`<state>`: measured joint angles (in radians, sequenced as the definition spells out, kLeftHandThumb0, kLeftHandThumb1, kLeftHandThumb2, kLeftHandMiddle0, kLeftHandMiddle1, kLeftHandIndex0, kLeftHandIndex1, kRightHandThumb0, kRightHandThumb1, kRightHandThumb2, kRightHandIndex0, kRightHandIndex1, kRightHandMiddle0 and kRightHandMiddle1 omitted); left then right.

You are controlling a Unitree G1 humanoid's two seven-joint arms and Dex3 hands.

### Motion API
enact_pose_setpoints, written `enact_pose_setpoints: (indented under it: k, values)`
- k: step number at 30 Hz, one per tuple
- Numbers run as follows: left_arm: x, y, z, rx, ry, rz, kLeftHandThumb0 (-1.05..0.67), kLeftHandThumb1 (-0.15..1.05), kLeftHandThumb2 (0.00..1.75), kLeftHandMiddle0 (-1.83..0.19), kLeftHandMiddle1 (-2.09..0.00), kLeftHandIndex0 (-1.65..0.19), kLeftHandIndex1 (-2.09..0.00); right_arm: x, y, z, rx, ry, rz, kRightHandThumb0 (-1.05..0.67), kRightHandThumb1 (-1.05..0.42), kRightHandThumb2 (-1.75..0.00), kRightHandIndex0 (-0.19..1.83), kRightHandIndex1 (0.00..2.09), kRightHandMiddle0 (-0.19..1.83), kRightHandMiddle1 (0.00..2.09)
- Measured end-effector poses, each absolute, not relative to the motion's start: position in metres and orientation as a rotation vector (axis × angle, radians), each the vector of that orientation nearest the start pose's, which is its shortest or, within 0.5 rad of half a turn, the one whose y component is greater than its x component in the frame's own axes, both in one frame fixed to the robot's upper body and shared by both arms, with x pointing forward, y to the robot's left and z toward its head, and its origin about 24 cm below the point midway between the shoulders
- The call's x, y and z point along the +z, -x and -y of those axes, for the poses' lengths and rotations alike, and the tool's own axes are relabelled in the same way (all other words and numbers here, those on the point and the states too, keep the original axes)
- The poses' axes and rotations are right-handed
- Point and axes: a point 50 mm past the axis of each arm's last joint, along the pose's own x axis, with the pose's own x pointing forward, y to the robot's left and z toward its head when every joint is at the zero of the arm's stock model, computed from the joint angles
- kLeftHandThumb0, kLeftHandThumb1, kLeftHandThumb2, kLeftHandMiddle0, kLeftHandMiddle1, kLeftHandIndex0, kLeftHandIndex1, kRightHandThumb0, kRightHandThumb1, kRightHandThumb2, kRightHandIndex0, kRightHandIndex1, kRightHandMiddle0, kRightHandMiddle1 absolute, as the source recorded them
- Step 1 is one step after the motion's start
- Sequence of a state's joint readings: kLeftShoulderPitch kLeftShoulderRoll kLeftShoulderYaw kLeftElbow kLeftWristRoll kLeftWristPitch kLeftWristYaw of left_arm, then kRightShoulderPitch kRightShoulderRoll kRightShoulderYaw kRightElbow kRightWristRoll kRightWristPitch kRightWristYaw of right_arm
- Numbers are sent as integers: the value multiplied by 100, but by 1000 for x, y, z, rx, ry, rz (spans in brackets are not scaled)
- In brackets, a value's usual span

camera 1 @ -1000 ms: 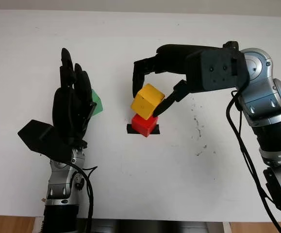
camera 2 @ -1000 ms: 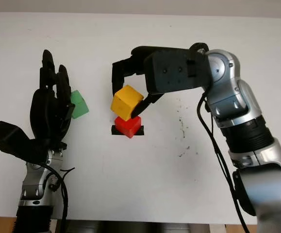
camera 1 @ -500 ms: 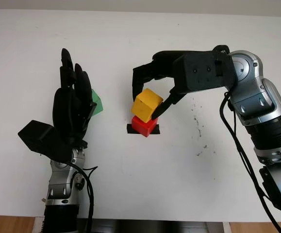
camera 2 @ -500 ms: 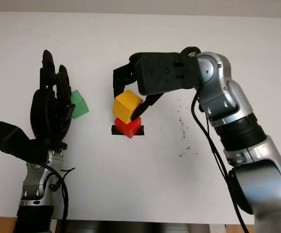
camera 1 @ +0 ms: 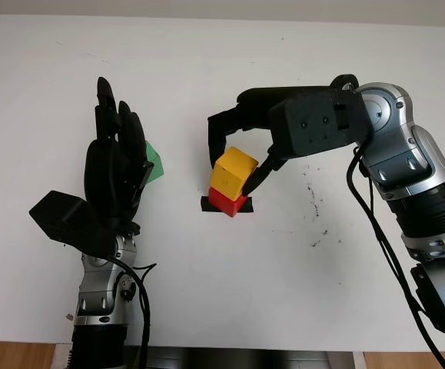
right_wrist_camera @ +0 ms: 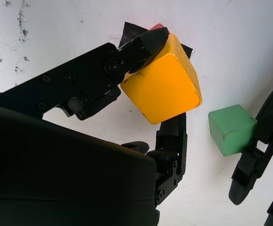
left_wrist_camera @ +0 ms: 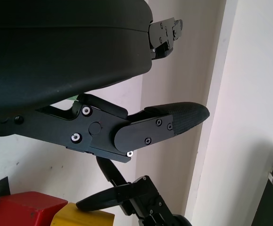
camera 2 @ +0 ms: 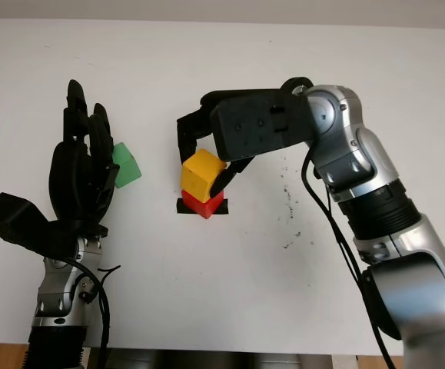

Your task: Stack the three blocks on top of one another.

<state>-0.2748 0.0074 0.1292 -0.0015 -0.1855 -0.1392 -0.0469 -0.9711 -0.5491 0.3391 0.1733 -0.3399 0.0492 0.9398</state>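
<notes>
One right hand (camera 1: 237,154) clamped around yellow block (camera 1: 234,170) atop red block (camera 1: 227,204), left hand (camera 1: 114,173) open

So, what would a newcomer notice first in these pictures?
First, the right hand at the middle of the white table, gripping the yellow block over the red block. Then the left hand, open and upright at the left side, with the green block just behind it.
</notes>
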Motion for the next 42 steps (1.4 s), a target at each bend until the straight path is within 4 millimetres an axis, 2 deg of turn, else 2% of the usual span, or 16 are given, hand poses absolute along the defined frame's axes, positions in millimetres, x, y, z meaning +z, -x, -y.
enact_pose_setpoints:
  k: [19, 42]
  values:
    - [127, -293, -160, -8, 186, 427, -61, 105, 64, 19, -5, 19, -1, 243, -345, 105, 911, 1341, 217, -41, -91, -6, 30, 5, 45, 151]
    - [126, -294, -160, -7, 188, 418, -62, 105, 63, 19, -4, 19, 0, 242, -347, 105, 897, 1324, 207, -43, -93, -6, 28, 4, 42, 155]
